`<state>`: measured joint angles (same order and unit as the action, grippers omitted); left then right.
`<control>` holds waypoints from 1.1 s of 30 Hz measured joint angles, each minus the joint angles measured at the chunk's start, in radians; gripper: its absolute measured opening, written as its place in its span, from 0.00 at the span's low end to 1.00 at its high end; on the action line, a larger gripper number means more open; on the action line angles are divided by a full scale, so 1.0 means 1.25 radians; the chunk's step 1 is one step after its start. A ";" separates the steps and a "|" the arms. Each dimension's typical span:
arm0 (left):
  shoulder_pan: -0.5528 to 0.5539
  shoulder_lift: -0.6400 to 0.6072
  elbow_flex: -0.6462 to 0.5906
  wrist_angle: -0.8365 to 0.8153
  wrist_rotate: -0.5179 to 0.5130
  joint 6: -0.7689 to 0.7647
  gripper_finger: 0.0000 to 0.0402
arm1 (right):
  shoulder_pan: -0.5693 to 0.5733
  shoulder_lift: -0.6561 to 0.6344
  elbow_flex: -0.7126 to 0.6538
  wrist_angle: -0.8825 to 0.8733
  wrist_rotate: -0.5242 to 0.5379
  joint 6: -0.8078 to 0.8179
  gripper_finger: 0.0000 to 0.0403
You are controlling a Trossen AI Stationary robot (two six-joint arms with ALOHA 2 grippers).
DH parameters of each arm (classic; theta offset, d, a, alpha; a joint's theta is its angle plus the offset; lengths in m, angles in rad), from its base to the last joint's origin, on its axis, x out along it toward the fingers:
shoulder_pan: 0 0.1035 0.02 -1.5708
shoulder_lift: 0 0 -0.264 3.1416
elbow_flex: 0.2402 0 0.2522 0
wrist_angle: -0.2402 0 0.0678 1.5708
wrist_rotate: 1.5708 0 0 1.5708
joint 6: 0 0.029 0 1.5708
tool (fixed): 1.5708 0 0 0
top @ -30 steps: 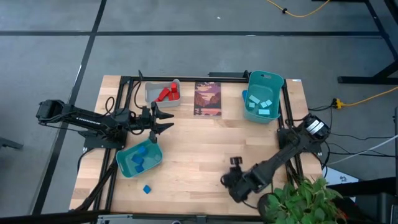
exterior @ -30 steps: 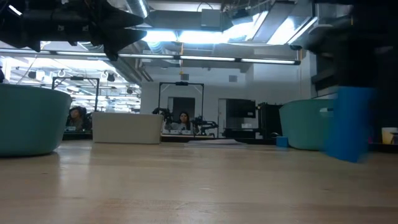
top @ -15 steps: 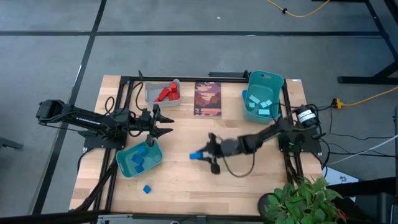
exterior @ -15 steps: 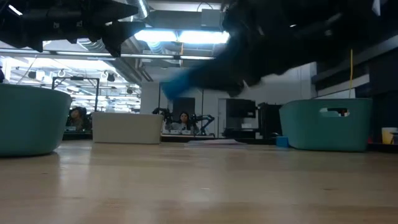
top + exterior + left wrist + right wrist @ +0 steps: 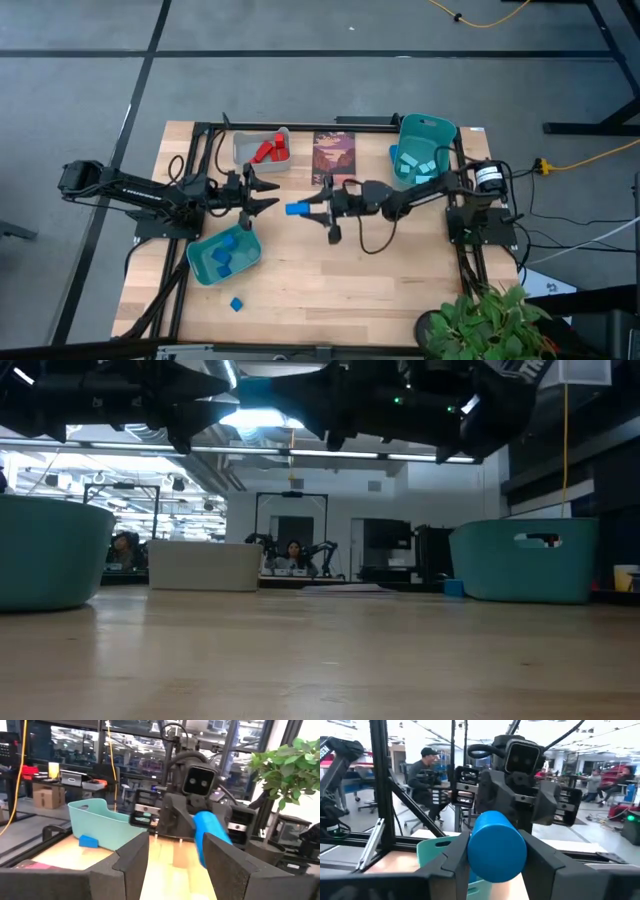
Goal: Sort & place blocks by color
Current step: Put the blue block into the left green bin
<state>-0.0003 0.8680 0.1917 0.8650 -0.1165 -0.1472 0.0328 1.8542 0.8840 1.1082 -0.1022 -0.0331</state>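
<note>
Wooden counter (image 5: 400,270) under two dark arms. Near the teal bin (image 5: 222,256) with dark blue blocks: left end effector (image 5: 268,196) hovering just beyond its rim, fingers spread, empty. Reaching toward that bin from the far side: right end effector (image 5: 306,209), pinching a blue block (image 5: 296,209), carried clear of the counter. Probably rigid, light, smooth plastic, rounded in the wrist view; best gripped across its middle, since a glossy surface could slip. One loose block (image 5: 236,304) beside the bin.
</note>
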 joint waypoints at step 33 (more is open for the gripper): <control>0.000 0.000 0.000 0.004 0.002 -0.001 0.44 | 0.026 0.394 0.522 -0.331 -0.151 0.000 0.34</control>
<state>-0.0002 0.8680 0.1917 0.8700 -0.1139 -0.1482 0.0651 2.3471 1.5359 0.6945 -0.2911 -0.0326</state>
